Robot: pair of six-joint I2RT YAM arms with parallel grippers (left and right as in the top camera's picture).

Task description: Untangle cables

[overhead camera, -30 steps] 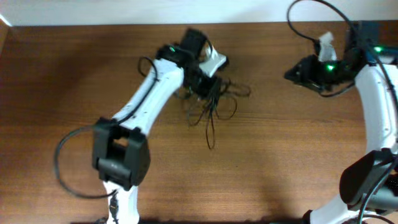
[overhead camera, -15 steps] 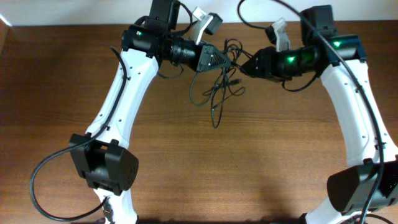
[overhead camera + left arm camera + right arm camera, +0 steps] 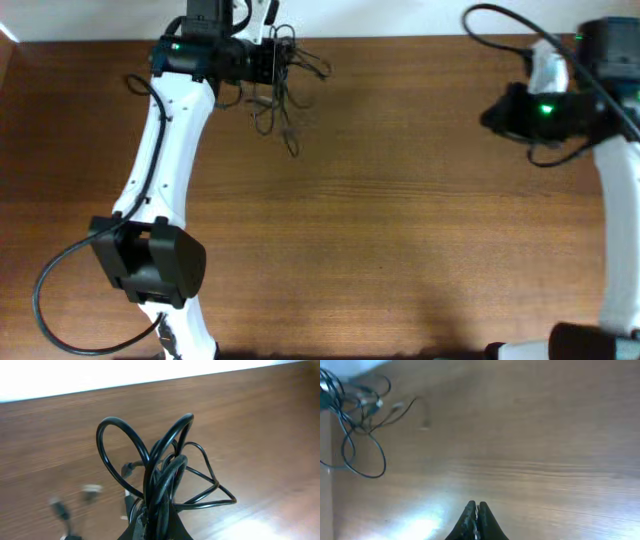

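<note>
The cables [image 3: 282,82] are a tangle of thin black cords hanging just left of the middle of the table, near its back edge. My left gripper [image 3: 262,62] is shut on the bundle. In the left wrist view the black loops [image 3: 162,467] fan up out of the shut left gripper [image 3: 157,522], and blurred plug ends [image 3: 91,492] dangle to the left. My right gripper [image 3: 490,116] is far off on the right side, well apart from the cords. In the right wrist view the right gripper [image 3: 476,508] is shut with nothing held, and the cables [image 3: 355,415] show at the upper left.
The brown wooden table [image 3: 400,220] fills the view, with a white wall along its back edge [image 3: 400,20]. A thicker black arm cable [image 3: 500,15] arcs above the right arm. Another arm cable [image 3: 50,290] loops beside the left arm's base.
The left arm has swung from the table's middle to the back left, carrying the cable bundle. The right arm has pulled back to the right and its jaws have shut.
</note>
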